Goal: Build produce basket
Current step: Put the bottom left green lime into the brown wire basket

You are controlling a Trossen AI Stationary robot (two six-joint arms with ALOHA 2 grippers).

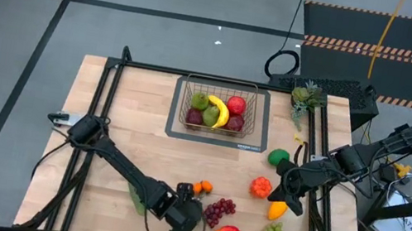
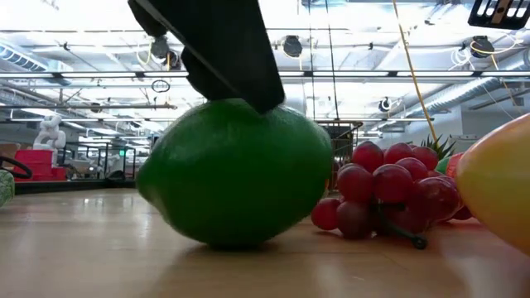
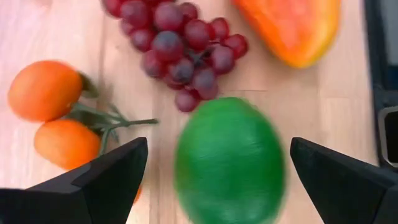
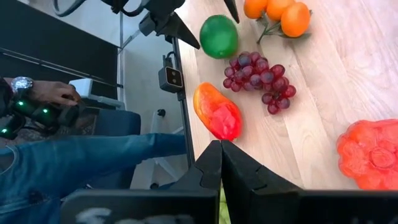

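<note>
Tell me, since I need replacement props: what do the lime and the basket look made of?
The lime looks like moulded plastic or foam: a smooth, evenly green skin with a soft sheen. The basket looks like thin dark metal wire, with an open grid you can see the fruit through.

- Setting: a robotics laboratory or test hall, not a home or shop.
- Tabletop (image 1: pixel 136 133): a pale wooden work surface framed by black metal rails, with two dark robot arms mounted at its edges, seen from above.
- Floor (image 1: pixel 18 34): grey, marked with dark tape lines; a black mat with orange-striped hazard edging (image 1: pixel 384 51) lies beyond the table.
- Cables (image 1: pixel 284 61): loose leads trail across the floor and coil near the table's far edge.
- Ceiling (image 2: pixel 83 50): the low view shows an open industrial ceiling with exposed beams, ducts and strip lights, and further equipment in the hall behind.
- Person (image 4: pixel 74 162): a seated figure in jeans beside the table, holding a lit control device.
</note>
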